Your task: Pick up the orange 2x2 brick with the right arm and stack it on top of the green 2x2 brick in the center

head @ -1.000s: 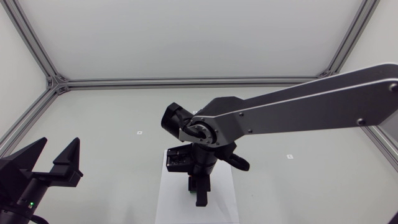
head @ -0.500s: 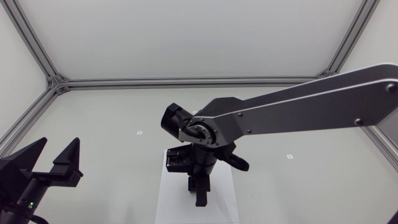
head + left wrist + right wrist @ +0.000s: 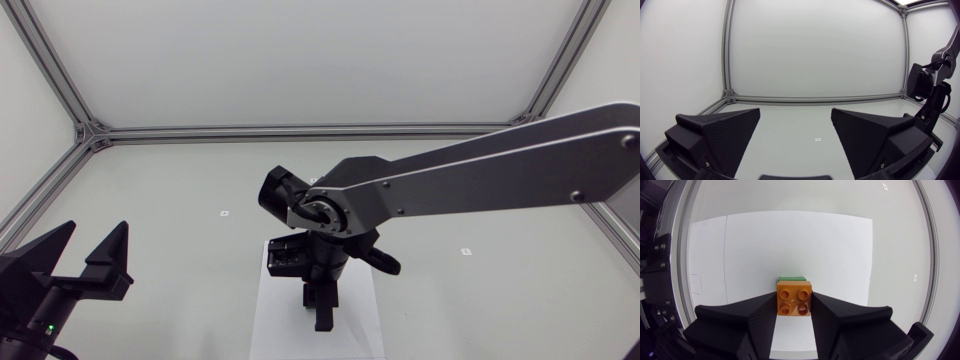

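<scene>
Orange brick (image 3: 794, 298) sits clamped between the fingers of the right gripper (image 3: 794, 304), seemingly just above the green brick (image 3: 791, 278), whose edge peeks out ahead; left gripper (image 3: 796, 114) stands open.

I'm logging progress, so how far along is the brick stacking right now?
Done: the orange 2x2 brick is clamped in the right gripper. In hand: it sits directly over the green 2x2 brick on the white sheet, only a green edge showing beyond it; I can't tell whether it is pressed home. Left: seating it if needed, then opening the gripper.
</scene>
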{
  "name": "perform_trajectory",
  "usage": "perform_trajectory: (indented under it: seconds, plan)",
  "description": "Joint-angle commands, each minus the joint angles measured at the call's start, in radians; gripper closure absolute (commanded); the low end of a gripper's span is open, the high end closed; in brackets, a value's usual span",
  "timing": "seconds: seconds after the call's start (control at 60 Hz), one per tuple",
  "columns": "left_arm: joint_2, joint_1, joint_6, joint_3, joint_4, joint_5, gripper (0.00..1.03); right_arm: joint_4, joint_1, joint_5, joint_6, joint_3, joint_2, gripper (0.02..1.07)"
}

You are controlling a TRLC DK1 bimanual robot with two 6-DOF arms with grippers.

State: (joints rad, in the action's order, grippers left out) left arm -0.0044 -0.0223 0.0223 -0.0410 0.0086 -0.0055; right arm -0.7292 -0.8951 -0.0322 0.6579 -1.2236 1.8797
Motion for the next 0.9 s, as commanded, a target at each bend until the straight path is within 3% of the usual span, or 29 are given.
perform_trajectory:
  seconds: [0.0,0.883]
  plan:
    - [-0.008,0.004,-0.013,0.041,-0.015,0.004,0.04,-0.009,-0.005,0.011,0.009,0.033,0.032,0.85]
    - [-0.008,0.004,-0.013,0.041,-0.013,0.004,0.04,-0.047,-0.024,0.04,-0.011,0.021,0.047,0.85]
